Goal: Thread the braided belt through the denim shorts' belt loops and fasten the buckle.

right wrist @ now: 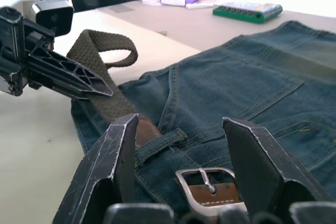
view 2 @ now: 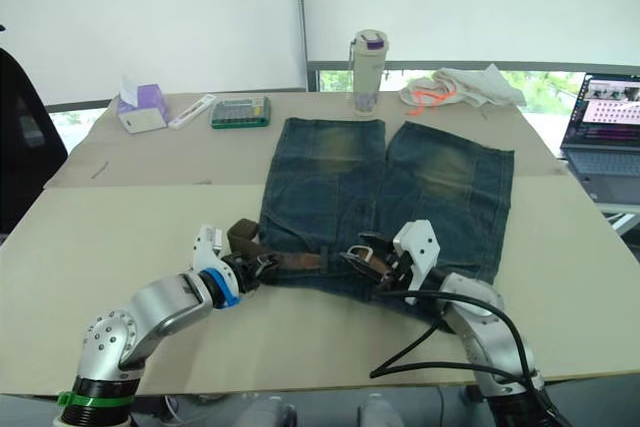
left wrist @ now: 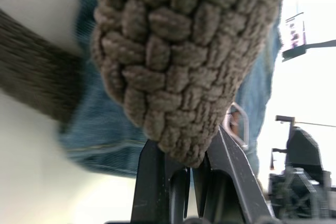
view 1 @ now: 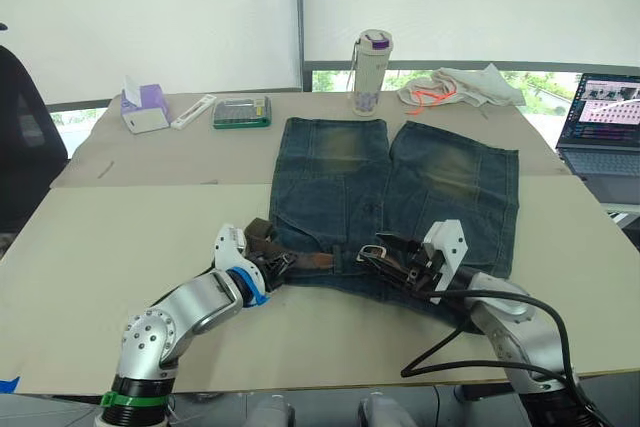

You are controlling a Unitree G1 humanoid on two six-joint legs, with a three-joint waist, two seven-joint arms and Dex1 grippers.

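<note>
- Our left gripper (view 1: 278, 265) is pinching the belt (left wrist: 178, 61) at the shorts' (view 1: 345, 192) left waistband corner, where the strap is folding into a loop.
- Our right gripper (right wrist: 181, 153) is standing with fingers spread, hovering over the buckle (right wrist: 206, 184), which is lying on the waistband.
- The belt is running under a belt loop (right wrist: 160, 144) between the two grippers.
- The shorts are lying flat on the table (view 1: 100, 247).

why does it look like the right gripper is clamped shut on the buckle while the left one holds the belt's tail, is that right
Not quite. The right gripper is open, its fingers apart with the buckle between them, as the right wrist view shows. The left gripper does hold the braided belt.
</note>
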